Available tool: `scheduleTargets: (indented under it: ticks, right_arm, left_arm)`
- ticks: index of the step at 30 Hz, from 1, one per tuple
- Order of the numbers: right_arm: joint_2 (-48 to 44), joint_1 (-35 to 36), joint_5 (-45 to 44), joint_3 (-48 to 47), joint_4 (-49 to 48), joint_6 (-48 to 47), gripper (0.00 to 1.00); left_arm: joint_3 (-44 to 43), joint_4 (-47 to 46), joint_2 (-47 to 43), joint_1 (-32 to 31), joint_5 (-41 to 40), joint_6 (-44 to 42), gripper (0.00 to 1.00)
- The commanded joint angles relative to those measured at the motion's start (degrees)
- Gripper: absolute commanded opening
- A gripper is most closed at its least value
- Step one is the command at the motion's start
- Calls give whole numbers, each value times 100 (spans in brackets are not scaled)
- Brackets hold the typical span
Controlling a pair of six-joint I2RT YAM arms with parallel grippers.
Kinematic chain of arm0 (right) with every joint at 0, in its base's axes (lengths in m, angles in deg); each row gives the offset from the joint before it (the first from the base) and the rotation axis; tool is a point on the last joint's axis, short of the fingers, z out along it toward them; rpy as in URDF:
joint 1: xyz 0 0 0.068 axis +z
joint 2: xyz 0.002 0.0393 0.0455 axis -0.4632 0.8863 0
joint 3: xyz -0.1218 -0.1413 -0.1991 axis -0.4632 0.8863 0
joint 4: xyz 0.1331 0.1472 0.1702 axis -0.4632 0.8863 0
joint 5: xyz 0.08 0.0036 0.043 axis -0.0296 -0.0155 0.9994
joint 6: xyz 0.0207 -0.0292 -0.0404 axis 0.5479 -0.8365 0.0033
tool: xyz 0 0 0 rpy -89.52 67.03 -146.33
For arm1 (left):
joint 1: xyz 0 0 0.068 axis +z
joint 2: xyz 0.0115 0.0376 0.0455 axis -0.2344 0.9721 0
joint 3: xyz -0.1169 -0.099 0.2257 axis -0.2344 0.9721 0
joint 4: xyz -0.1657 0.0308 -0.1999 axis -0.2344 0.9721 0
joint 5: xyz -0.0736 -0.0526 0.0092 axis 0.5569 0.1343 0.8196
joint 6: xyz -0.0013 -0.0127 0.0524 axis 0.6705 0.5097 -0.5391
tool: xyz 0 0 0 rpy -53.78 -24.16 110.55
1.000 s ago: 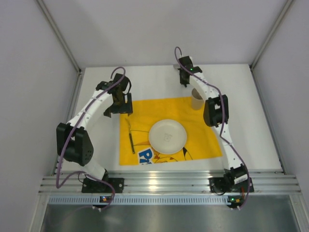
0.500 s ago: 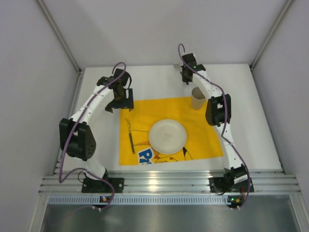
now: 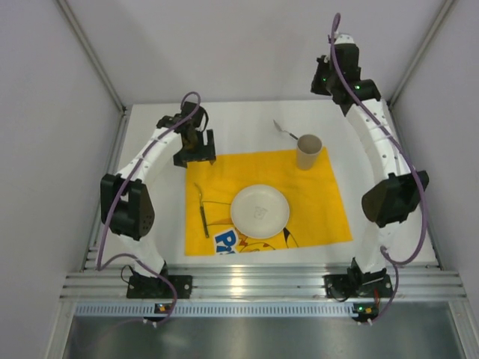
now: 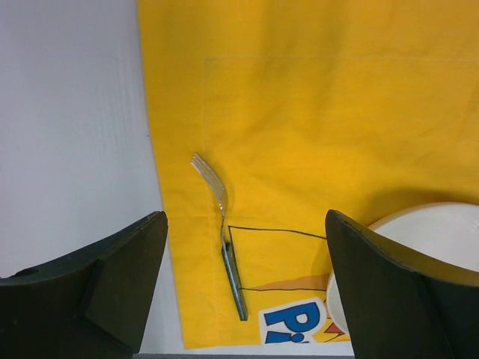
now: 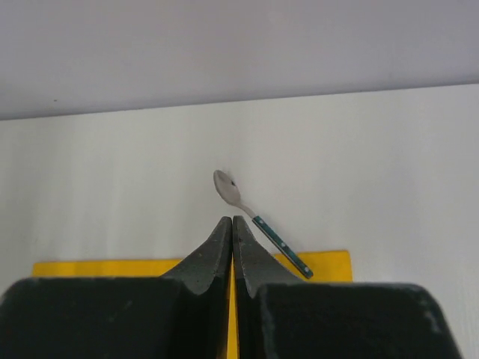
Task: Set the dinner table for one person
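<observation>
The white table point(image 3: 389, 187) fills my view under both arms, its cloth point(image 3: 322, 217) bearing 1 plate point(image 3: 260, 211), 1 fork point(image 3: 202, 211) and 1 cup point(image 3: 307, 152). The left gripper point(image 3: 193, 153) is spread wide above the fork, and the right gripper point(image 5: 232, 221) is pinched together.

– What sits below the left tool point(image 4: 245, 221)?
– A slim metal fork with a dark handle point(image 4: 223, 239), lying flat on the yellow printed cloth point(image 4: 322, 127) near its left edge, tines toward the top of the view.
– And the tool's dark fingers point(image 4: 120, 277)?
– Spread wide, holding nothing. A round white plate point(image 4: 430, 243) peeks in at the right, and the plain white surface point(image 4: 71, 127) lies left of the cloth.
</observation>
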Motion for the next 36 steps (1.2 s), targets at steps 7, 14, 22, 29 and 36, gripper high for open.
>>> scheduleTargets:
  ticks: [7, 14, 22, 29, 36]
  right_arm:
    - [-728, 18, 575, 1425, 112, -480, 54]
    - [1075, -79, 1445, 328, 130, -350, 71]
    - [2570, -132, 1947, -808, 77, -313, 79]
    - [2589, -123, 1640, -308, 323, -884, 79]
    - [2448, 70, 1271, 403, 403, -1210, 78]
  left_arm:
    - [-87, -752, 273, -67, 839, 266, 91]
    - [413, -682, -254, -138, 733, 231, 91]
    - [1126, -234, -1316, -129, -39, 222, 92]
    - [1609, -58, -1810, -24, -383, 266, 93]
    - [1741, -67, -1863, 3, -313, 319, 93]
